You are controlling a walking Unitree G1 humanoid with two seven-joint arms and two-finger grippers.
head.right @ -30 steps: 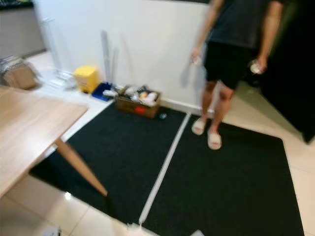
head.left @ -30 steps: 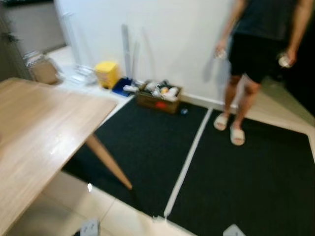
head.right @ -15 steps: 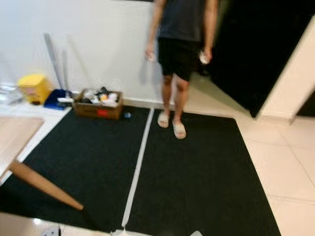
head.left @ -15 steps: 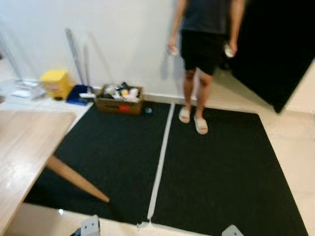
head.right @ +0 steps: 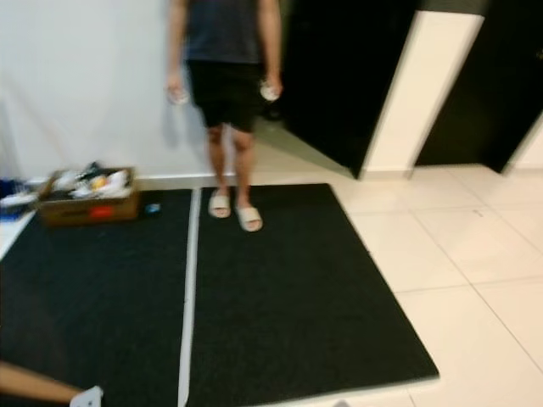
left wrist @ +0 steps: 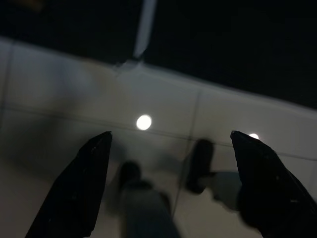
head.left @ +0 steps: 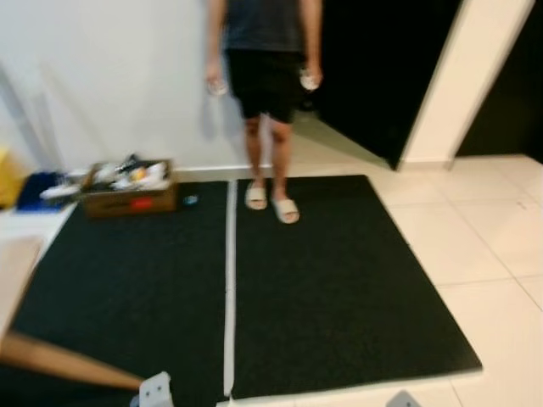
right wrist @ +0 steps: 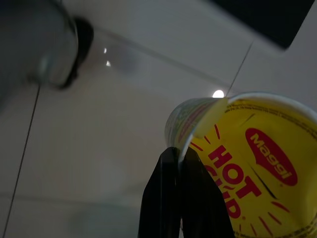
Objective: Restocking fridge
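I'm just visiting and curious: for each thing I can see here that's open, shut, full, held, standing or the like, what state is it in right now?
Left end effector: open, nothing between its fingers, hanging over the tiled floor.
Right end effector: shut on the rim of the noodle cup.
Noodle cup: held, yellow lid sealed.
Cardboard box: open-topped, full of assorted items, against the wall.
Person: standing on the black mat, something small in each hand.
Doorway: open, dark inside.
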